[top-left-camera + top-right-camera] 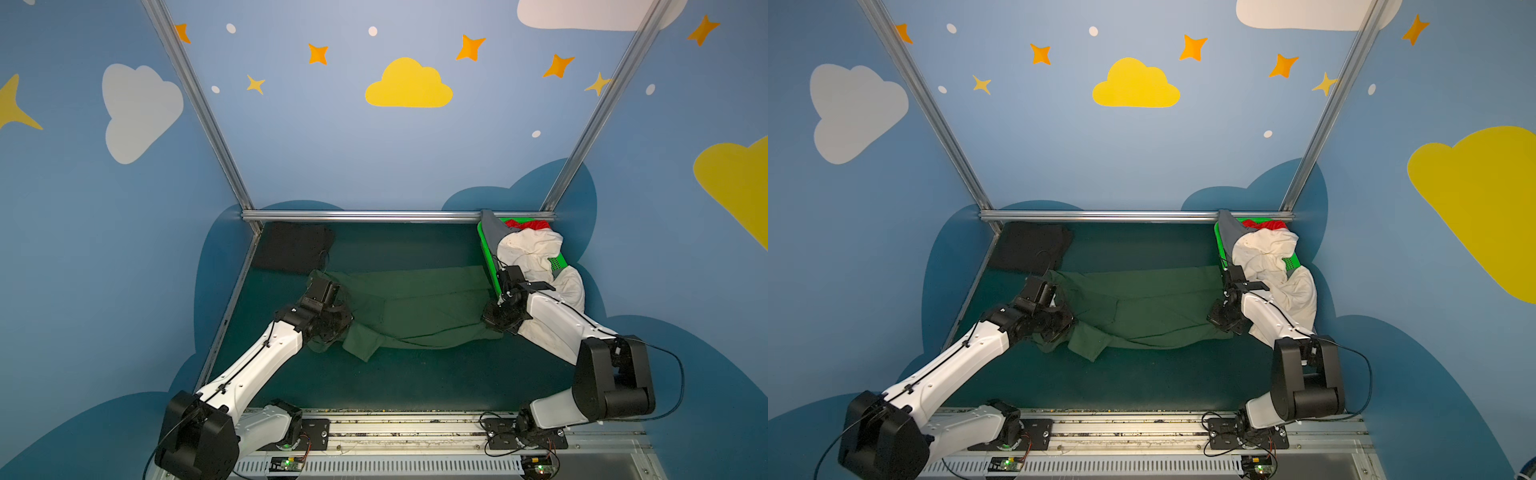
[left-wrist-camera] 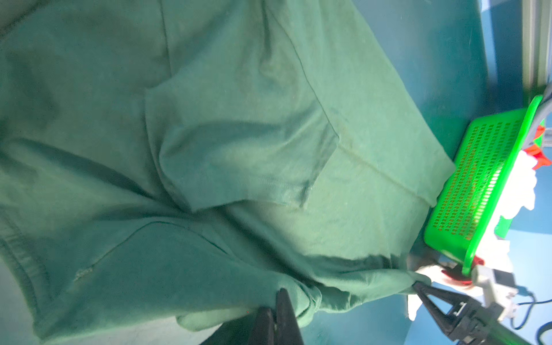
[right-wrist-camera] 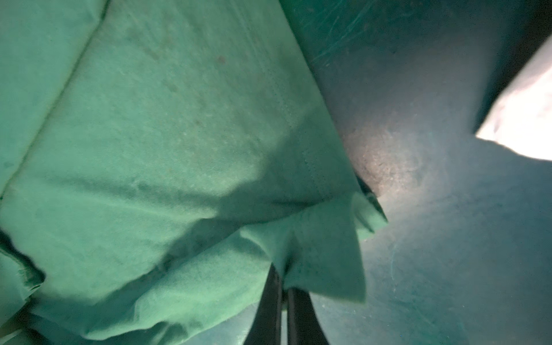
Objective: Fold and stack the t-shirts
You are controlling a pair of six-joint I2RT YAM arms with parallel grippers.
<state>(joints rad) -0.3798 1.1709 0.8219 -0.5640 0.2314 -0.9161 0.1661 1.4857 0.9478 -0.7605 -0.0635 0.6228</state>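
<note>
2 grippers pinch the dark green t-shirt (image 1: 415,307) in both top views. It lies spread on the mat (image 1: 395,382), one end touching the green basket (image 1: 487,259). The right gripper (image 1: 496,322) works at that end and the left gripper (image 1: 332,334) at the end far from the basket. A black t-shirt (image 1: 291,247) lies folded well apart from the basket. A cream-white tee (image 1: 528,253), a red tee (image 1: 528,225) and a grey tee (image 1: 490,230) spill over the basket's rim.

In the left wrist view, the fingers (image 2: 286,316) are pressed together on a bunched green edge.

In the right wrist view, the fingers (image 3: 268,304) are clamped on a hem corner.

I judge a lengthwise fold of this shirt is in hand. Next, both arms should lift and carry their edges across together, keeping the cloth taut and clear of the basket.
</note>
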